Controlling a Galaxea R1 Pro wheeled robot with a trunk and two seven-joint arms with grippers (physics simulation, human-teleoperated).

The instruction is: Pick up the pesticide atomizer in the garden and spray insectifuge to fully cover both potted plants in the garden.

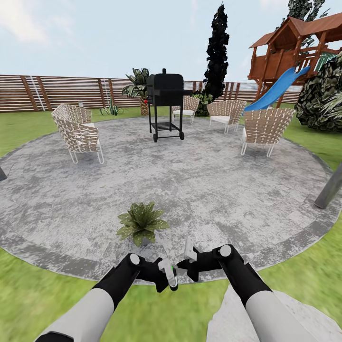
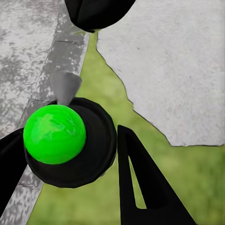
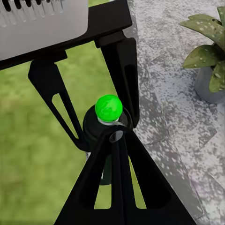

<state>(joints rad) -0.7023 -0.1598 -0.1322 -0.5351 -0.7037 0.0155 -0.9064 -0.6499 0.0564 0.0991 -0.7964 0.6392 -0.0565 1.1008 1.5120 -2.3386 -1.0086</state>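
Note:
My left gripper (image 1: 167, 279) is shut on the pesticide atomizer (image 1: 170, 275), held low over the lawn at the patio's near edge. In the left wrist view the atomizer (image 2: 55, 133) shows a bright green round top on a dark body with a grey nozzle, between black fingers (image 2: 140, 187). My right gripper (image 3: 115, 136) is shut with nothing in it, its tips close beside the atomizer (image 3: 108, 108). One potted plant (image 1: 141, 222), a low rosette of pointed leaves, stands on the paving just ahead of both grippers. Its grey pot (image 3: 208, 86) shows in the right wrist view.
The round grey patio (image 1: 199, 185) holds a black grill (image 1: 165, 102) and several wicker chairs (image 1: 78, 133). A small spiky plant (image 1: 111, 110) stands by the brown fence (image 1: 47, 92). A playset slide (image 1: 275, 90) is far right, a grey pole (image 1: 330, 187) nearer. A stepping stone (image 1: 285, 318) lies under my right arm.

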